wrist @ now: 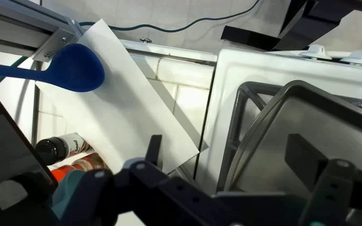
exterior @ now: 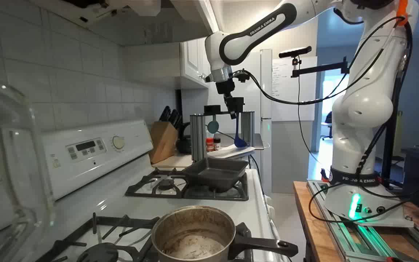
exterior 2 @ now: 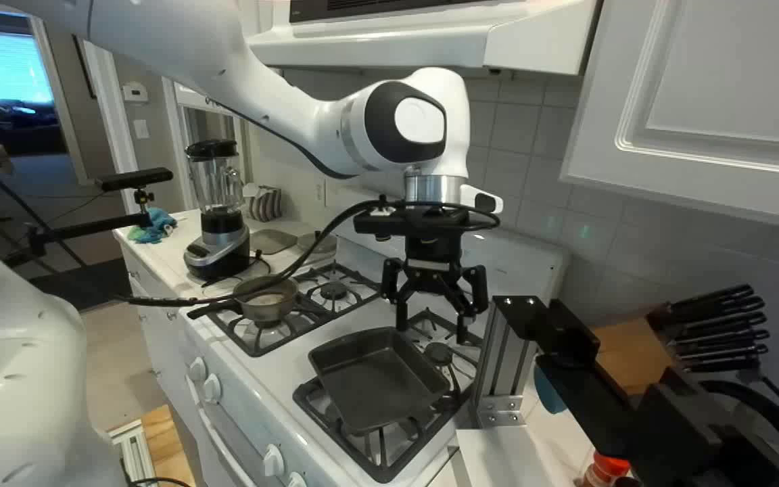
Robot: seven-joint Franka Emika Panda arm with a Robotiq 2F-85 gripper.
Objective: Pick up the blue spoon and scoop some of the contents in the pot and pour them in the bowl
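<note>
The small teal-blue spoon (exterior: 213, 126) hangs from the black bar of a metal-post rack; it also shows in an exterior view (exterior 2: 550, 387) behind the bar. In the wrist view only a part of the spoon (wrist: 64, 192) shows at lower left, partly covered by my finger. The steel pot (exterior: 195, 233), dark handle outward, stands on a burner; it also shows in an exterior view (exterior 2: 268, 299). My gripper (exterior 2: 432, 325) points down, open and empty, above the stove beside the rack. In the wrist view its fingers (wrist: 231, 157) are wide apart. I cannot make out a bowl.
A dark blue ladle (exterior: 240, 142) hangs from the rack post's (exterior: 198, 138) far side. A flat black pan (exterior 2: 379, 379) sits on the stove below the gripper. A knife block (exterior: 163, 142), spice jars (wrist: 50, 150) and a white sheet (wrist: 121, 103) lie around the rack.
</note>
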